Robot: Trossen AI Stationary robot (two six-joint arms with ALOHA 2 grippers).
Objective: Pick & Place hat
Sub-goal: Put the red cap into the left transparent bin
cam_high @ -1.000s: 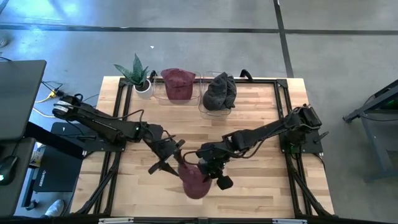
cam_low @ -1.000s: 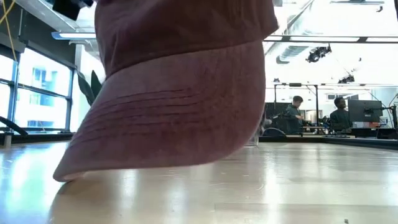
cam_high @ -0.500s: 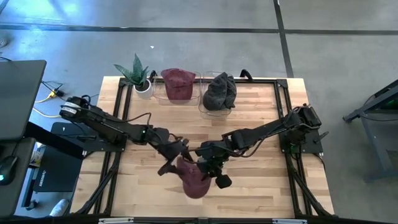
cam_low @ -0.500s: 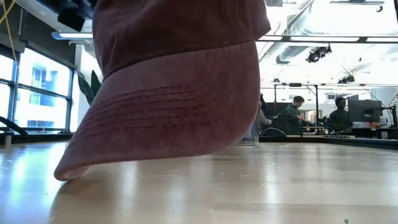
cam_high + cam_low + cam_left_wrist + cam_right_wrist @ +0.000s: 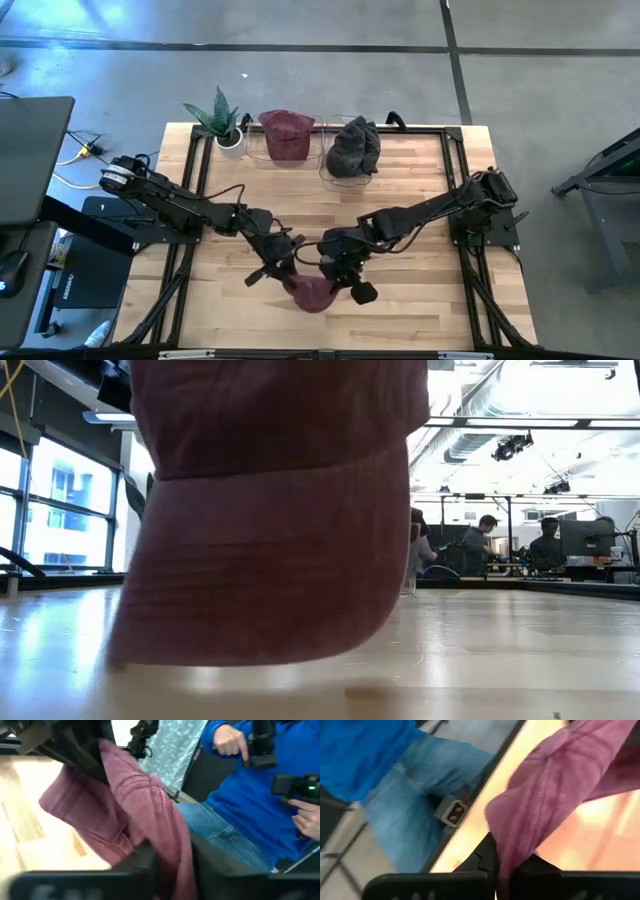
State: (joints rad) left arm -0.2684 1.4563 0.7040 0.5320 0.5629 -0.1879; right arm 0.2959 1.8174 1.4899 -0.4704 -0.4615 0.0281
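High view shows the maroon hat point(image 5: 311, 291) at lower centre of my table point(image 5: 420, 300), crumpled, soft washed cloth. My left claw point(image 5: 283, 268) and right claw point(image 5: 335, 272) both pinch its cloth, brim pointing to the lower edge. At upper centre, one clear container point(image 5: 268, 150) carries a maroon hat, another point(image 5: 325, 165) a grey hat.

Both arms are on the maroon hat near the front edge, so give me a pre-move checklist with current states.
1. Right gripper shut on the maroon hat: ok.
2. Left gripper has hat fabric between its fingers: ok; firm grip: cannot tell.
3. Hat lifted off the table: ok; the low view shows its brim just above the surface.
4. Hat away from the front edge: not ok.
5. Person in blue away from the table: not ok, close by.
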